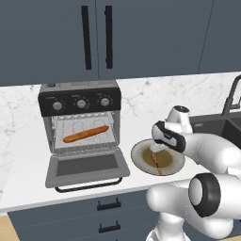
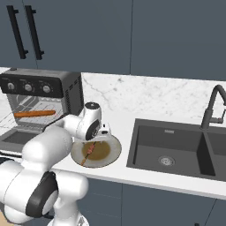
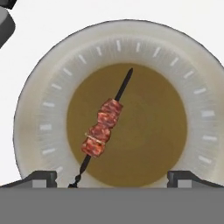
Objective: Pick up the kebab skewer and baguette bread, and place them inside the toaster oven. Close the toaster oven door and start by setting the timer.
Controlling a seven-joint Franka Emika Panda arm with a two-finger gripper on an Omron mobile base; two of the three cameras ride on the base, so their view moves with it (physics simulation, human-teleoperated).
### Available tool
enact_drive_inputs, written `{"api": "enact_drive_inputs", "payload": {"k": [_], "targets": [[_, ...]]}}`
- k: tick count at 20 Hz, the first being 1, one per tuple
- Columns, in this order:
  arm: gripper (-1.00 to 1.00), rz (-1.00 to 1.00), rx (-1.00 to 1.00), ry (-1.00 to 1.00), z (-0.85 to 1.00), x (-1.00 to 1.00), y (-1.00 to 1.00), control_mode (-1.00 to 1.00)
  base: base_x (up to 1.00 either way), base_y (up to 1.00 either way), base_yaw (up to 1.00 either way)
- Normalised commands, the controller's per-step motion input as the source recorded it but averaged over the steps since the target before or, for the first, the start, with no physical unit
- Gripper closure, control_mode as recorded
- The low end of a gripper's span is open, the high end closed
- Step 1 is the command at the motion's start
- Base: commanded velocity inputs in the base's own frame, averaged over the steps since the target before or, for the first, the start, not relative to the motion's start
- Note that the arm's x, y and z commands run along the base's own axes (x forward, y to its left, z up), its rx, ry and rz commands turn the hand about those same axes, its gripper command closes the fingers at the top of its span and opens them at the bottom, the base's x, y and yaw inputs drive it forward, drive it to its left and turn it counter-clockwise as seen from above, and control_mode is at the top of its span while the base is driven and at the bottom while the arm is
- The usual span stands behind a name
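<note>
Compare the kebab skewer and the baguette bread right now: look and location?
The kebab skewer is a thin dark stick with reddish-brown meat chunks; the baguette bread is a thicker, smooth orange-brown loaf. The skewer lies on the round plate on the counter, while the baguette already lies on the rack inside the toaster oven, whose door hangs open. The open gripper hovers over the skewer, not the baguette. Both are elongated and lie flat, ungripped.
</note>
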Motion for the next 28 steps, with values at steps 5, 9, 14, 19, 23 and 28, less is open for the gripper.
{"api": "enact_drive_inputs", "payload": {"k": [5, 9, 14, 19, 23, 28], "targets": [[-1.0, -0.03, 0.0, 0.0, -0.38, 0.1, 0.07, -1.0, 0.0, 0.0, 0.0], [-1.0, -0.09, 0.0, 0.0, -0.22, 0.19, 0.21, -1.0, 0.0, 0.0, 0.0], [-1.0, -0.08, 0.01, 0.0, -0.21, 0.18, 0.02, -1.0, 0.0, 0.0, 0.0], [-1.0, -0.06, 0.0, 0.0, -0.28, 0.19, 0.01, -1.0, 0.0, 0.0, 0.0], [-1.0, -0.07, 0.0, 0.0, -0.3, 0.23, 0.04, -1.0, 0.0, 0.0, 0.0], [-1.0, -0.05, 0.0, 0.0, -0.17, 0.23, 0.0, -1.0, 0.0, 0.0, 0.0]]}}
